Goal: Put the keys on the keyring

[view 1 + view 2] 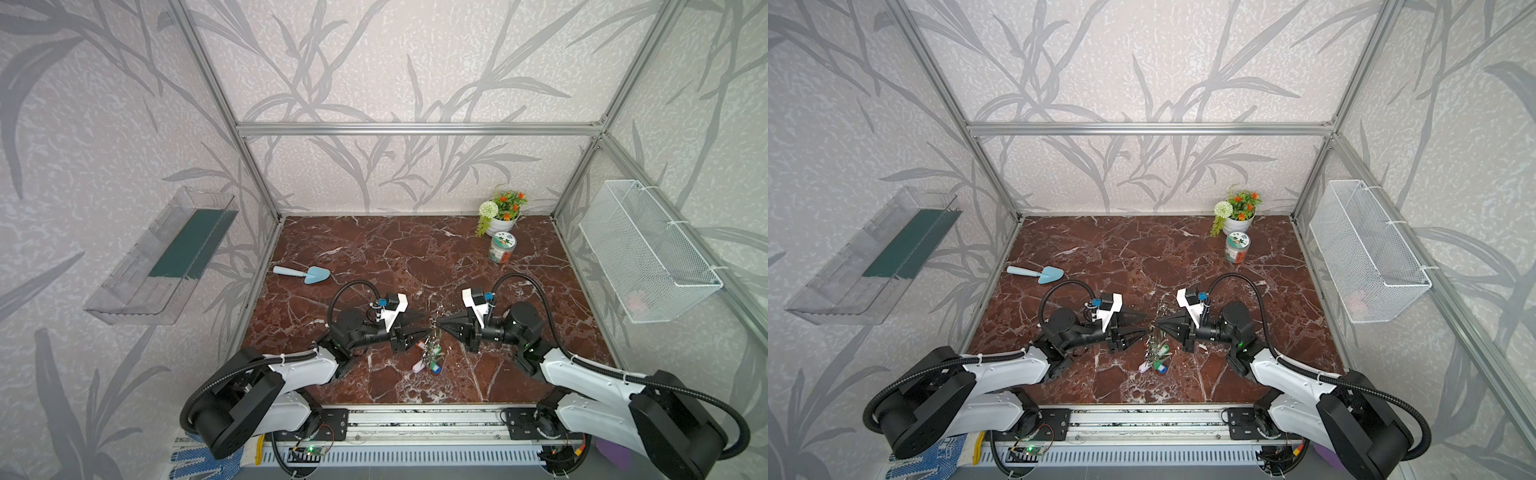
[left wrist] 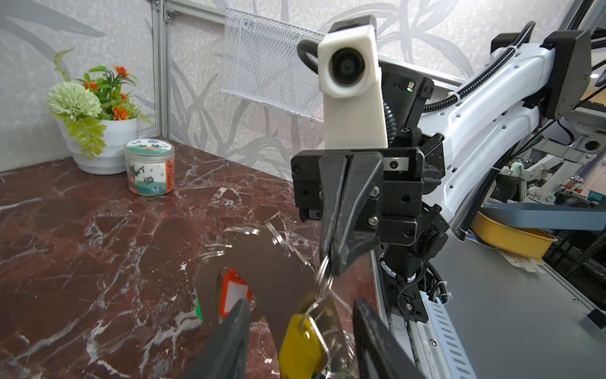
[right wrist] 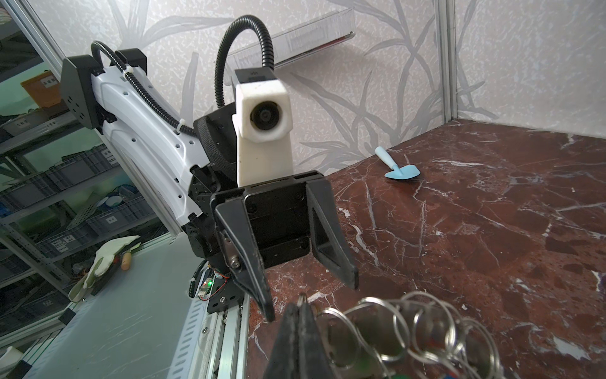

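The right gripper (image 2: 334, 262) is pinching the keyring (image 2: 320, 279), jaws pressed tight together, and the bunch is trailing down below its tip, a red tag (image 2: 234, 292) among it. I can't say whether the lowest tags are touching the surface (image 2: 98, 246). Directly opposite, nose to nose, the left gripper (image 3: 311, 297) is standing with its jaws spread, and I can see nothing gripped in them. The keys with their yellow tag (image 2: 300, 341) are hanging right in the gap between its fingers, just under the right gripper's tip. The tag's small ring is running up into the loops at the pinch, but from here I can't tell whether it's truly threaded on the hoop or only resting against it. So to my eye this is the checking point. The right gripper should be holding that pinch dead steady, with no tilting, so nothing slides back off. If the left gripper draws away, it should go straight back along its own line with the jaws wide, so neither finger hooks the yellow tag or its chain. If the keys look loose, I'd want it closing on the small ring rather than the slippery tag, then feeding it further along the hoop.
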`<state>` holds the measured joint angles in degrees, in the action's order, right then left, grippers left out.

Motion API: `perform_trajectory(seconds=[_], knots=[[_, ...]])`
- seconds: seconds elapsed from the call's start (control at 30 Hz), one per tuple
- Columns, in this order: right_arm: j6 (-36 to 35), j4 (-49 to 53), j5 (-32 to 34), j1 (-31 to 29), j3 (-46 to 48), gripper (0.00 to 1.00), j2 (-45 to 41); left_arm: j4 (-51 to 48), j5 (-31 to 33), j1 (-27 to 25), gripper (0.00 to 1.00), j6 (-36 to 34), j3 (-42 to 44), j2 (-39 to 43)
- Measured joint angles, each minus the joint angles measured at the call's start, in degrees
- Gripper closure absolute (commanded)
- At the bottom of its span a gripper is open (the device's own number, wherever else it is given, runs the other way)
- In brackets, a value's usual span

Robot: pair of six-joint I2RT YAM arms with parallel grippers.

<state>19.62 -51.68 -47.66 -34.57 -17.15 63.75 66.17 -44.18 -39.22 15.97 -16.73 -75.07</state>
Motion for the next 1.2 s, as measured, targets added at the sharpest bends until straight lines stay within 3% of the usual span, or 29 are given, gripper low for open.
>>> perform_trajectory(seconds=[0.4, 0.57, 0.73, 1.13, 1.2], knots=[[-0.17, 0.79, -0.02, 0.00, -0.04, 1.00, -0.15, 9.09, -4.59, 0.00, 0.79, 5.44, -2.19, -6.88], [-0.22, 0.94, 0.00, 0.00, -0.04, 1.00, -0.20, 9.22, -5.29, 0.00, 0.80, 5.73, -2.19, -6.88], [-0.22, 0.96, 0.02, 0.00, -0.04, 1.00, -0.20, 8.15, -5.46, 0.00, 0.73, 5.55, -2.19, -6.86], [-0.42, 0.98, 0.11, 0.00, -0.04, 1.00, -0.20, 6.69, -5.46, 0.02, 0.80, 5.44, -2.19, -6.86], [-0.44, 0.98, 0.15, 0.02, -0.04, 1.00, -0.20, 6.58, -5.46, 0.02, 0.86, 5.49, -2.16, -6.86]])
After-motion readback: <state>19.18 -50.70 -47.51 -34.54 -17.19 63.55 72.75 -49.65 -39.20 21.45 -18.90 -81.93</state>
